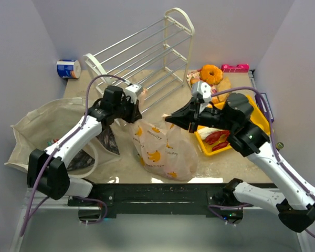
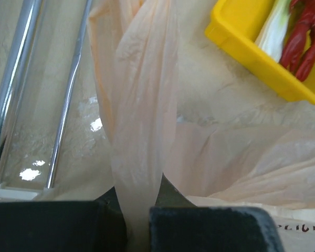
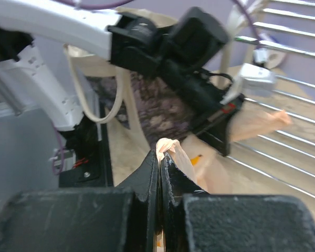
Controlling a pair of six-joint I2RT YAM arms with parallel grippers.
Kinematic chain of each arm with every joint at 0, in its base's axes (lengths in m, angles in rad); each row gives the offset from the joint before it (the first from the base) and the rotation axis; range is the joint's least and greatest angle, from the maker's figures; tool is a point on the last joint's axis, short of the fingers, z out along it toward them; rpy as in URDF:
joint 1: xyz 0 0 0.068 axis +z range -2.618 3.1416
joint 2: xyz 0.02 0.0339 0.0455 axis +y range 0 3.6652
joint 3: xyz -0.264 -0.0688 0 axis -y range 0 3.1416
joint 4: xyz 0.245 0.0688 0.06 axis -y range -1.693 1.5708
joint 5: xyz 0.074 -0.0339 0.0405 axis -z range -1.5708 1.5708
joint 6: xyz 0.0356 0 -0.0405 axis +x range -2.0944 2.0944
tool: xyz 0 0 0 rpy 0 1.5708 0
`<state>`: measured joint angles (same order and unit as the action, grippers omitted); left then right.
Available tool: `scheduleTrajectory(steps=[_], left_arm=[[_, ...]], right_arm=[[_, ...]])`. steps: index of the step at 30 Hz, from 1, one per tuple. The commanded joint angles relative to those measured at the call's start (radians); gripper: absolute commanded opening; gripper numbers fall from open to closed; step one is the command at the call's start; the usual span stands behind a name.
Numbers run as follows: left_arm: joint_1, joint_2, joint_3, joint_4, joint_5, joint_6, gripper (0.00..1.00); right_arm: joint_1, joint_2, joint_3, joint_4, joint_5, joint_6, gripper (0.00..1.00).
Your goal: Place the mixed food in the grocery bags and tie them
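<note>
A thin translucent peach-pink plastic bag [image 1: 163, 149] sits mid-table, printed with yellow bananas and lettering. The left gripper [image 2: 142, 207] is clenched on one loop handle. The right gripper [image 3: 161, 160] pinches the other. The handles are held apart, with no knot yet. The beige cloth tote [image 1: 37, 123] slumps open at the left, untied, its contents unclear. Tying appears to remain.

The left arm [image 1: 73, 137] and right arm [image 1: 283, 173] wore white shells with black joints. Behind the left claw [image 1: 138, 112] and right claw [image 1: 168, 118] sat black blocks and pale grey camera housings [image 1: 201, 88]. Lilac cables [image 1: 86, 100] looped back from each claw. The fingers [image 3: 144, 181] were matte black, faintly scuffed.
</note>
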<state>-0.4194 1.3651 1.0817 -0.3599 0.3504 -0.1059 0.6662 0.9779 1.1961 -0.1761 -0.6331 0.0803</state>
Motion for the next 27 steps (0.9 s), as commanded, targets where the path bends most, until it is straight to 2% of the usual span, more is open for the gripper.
scheduleTrajectory(steps=[1, 3, 7, 9, 10, 11, 13, 14, 15, 20, 27], left_arm=[[-0.021, 0.051, 0.037, -0.051, -0.044, 0.066, 0.00], [-0.031, 0.054, 0.027, -0.022, -0.019, 0.055, 0.00], [-0.038, 0.010, -0.015, 0.036, 0.074, 0.064, 0.00], [-0.038, -0.018, -0.032, 0.059, 0.105, 0.078, 0.00], [-0.038, -0.050, -0.054, 0.085, 0.140, 0.089, 0.00], [-0.038, -0.064, -0.066, 0.099, 0.154, 0.094, 0.00], [-0.036, -0.096, -0.086, 0.114, 0.176, 0.100, 0.00], [-0.038, -0.103, -0.091, 0.116, 0.177, 0.100, 0.00], [-0.038, -0.106, -0.094, 0.116, 0.183, 0.112, 0.00], [-0.038, -0.115, -0.095, 0.104, 0.197, 0.140, 0.00], [-0.038, -0.146, -0.112, 0.119, 0.213, 0.146, 0.00]], right_arm=[[0.085, 0.036, 0.014, 0.090, -0.073, -0.007, 0.00], [0.154, 0.080, 0.019, 0.073, -0.038, -0.025, 0.00], [0.181, 0.137, 0.017, 0.138, -0.017, 0.028, 0.00], [0.180, 0.148, 0.026, 0.156, 0.001, 0.042, 0.20], [0.181, 0.151, 0.052, 0.142, 0.015, 0.029, 0.37], [0.181, 0.148, 0.068, 0.126, 0.022, 0.010, 0.59], [0.179, 0.127, 0.101, 0.067, 0.070, -0.036, 0.76], [0.177, 0.116, 0.108, 0.050, 0.085, -0.054, 0.91], [0.174, 0.107, 0.117, 0.012, 0.105, -0.074, 0.98], [0.112, 0.033, 0.161, -0.124, 0.184, -0.154, 0.99], [0.061, -0.091, 0.048, -0.148, 0.211, -0.139, 0.99]])
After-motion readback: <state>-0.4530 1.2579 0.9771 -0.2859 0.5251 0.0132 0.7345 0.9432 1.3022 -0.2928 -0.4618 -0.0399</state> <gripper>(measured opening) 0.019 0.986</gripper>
